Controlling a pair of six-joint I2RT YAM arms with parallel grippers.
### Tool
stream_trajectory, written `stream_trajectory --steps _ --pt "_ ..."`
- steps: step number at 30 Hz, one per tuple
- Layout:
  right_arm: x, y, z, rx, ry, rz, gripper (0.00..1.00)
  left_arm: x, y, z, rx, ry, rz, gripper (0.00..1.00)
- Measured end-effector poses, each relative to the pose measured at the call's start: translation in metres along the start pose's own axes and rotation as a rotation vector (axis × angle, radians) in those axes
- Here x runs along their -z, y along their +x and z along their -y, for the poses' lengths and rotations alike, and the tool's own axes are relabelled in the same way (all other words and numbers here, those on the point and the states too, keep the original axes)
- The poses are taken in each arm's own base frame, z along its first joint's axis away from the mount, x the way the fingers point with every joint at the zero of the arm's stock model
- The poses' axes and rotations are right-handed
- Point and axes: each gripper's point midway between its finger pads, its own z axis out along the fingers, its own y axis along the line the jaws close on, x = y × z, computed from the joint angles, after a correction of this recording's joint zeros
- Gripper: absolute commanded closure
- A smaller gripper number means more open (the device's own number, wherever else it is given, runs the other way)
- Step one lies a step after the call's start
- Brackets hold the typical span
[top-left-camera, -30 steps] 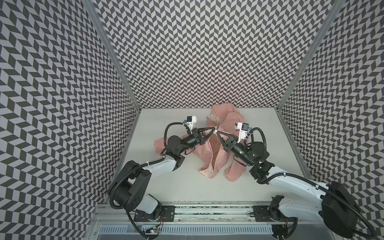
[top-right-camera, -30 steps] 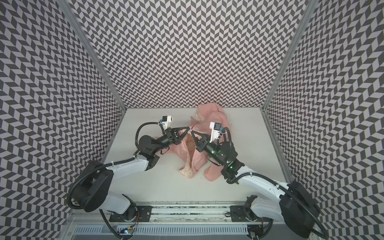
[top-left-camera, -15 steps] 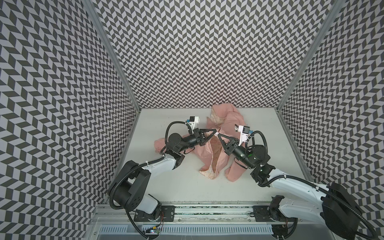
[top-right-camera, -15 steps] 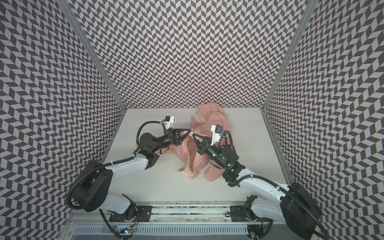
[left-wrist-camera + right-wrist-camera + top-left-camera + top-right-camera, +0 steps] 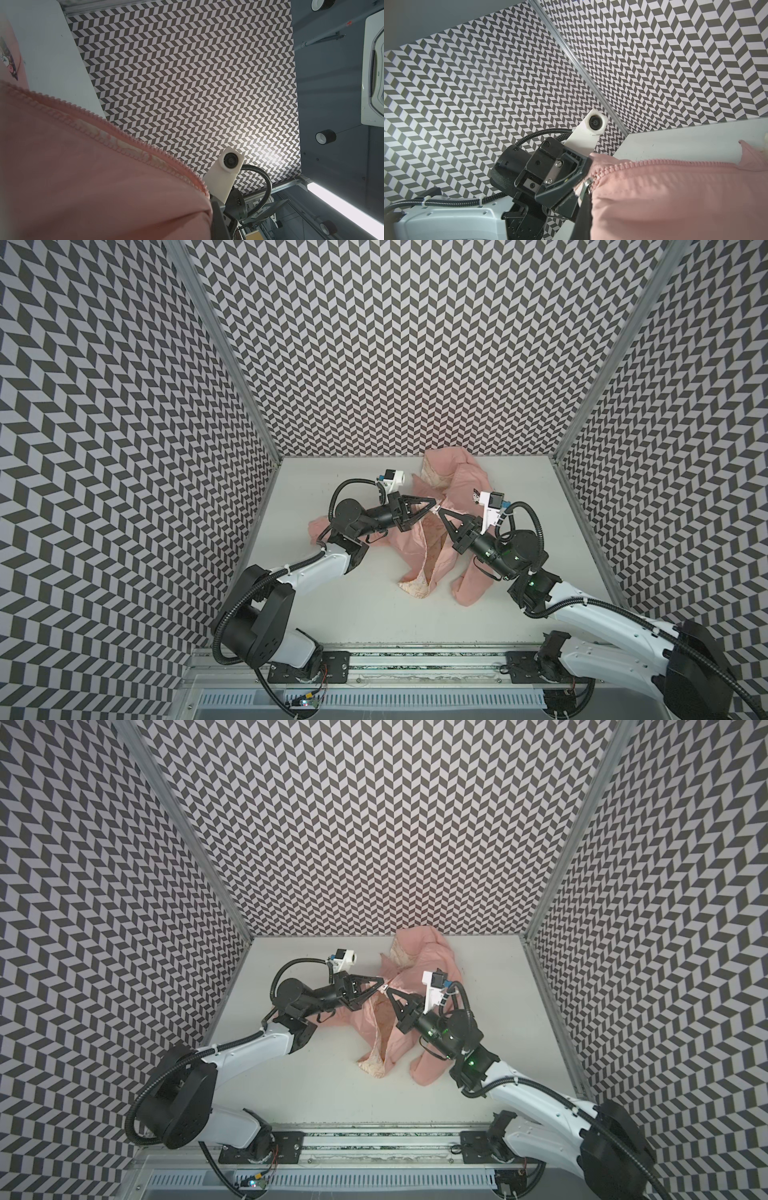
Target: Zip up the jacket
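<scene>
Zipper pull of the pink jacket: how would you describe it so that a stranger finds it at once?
On the white table lies a crumpled salmon-pink fabric jacket. At its lifted front edge, where both arms' fingers meet, sits the small silver metal zipper pull, the only shiny piece among pink teeth.

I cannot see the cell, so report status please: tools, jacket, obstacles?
Left tool shut on jacket at zipper edge. Right tool shut on jacket, tips nearly touching. Front open below, lining showing. Nothing in the way.
</scene>
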Motion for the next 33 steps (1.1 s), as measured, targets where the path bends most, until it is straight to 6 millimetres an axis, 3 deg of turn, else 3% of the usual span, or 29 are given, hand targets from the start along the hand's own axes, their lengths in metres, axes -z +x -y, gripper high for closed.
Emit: stream_trajectory --steps 19,33 --pt "-0.006 -0.007 -0.015 -0.087 -0.059 -0.008 1.0 0.001 -0.004 0.013 -0.014 0.029 0.009 1.0" --pt "-0.006 -0.011 -0.012 -0.098 -0.038 0.016 1.0 -0.002 -0.008 0.005 -0.031 0.041 0.027 1.0"
